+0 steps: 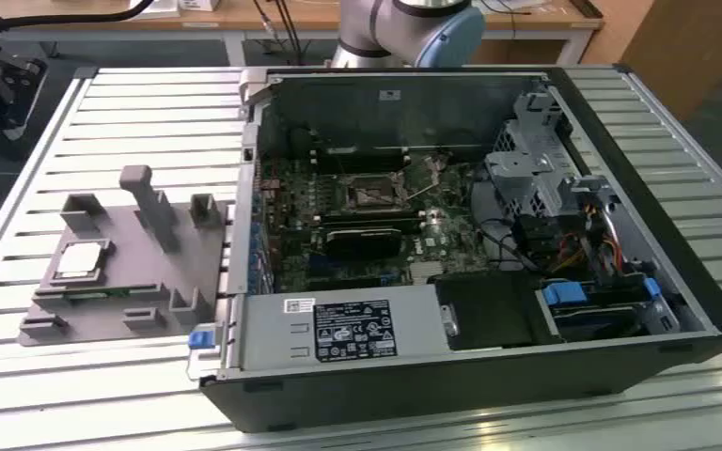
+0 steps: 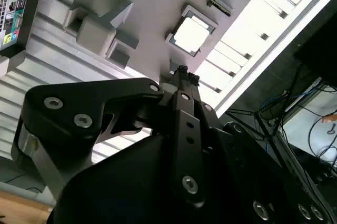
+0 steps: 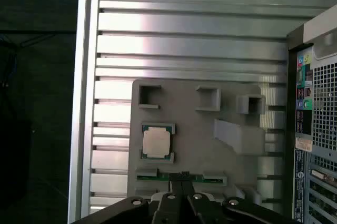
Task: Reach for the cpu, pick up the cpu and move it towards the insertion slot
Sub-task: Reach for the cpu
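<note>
Nearest: gripper (image 3: pixel 182 175), jaws pressed together on nothing, over the plate's (image 3: pixel 184 124) edge and apart from the cpu (image 3: pixel 156 142). I see the cpu flat in its recess, silver face up; it is square with no long axis, edges parallel to the plate's. Upright blocks (image 1: pixel 148 202) stand near it. Case wall (image 1: pixel 245 188) lies between plate and slot (image 1: pixel 370 193).

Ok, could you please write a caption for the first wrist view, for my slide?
Gripper facing the grey plate, the cpu lying in its square recess, not yet grasped.
</note>
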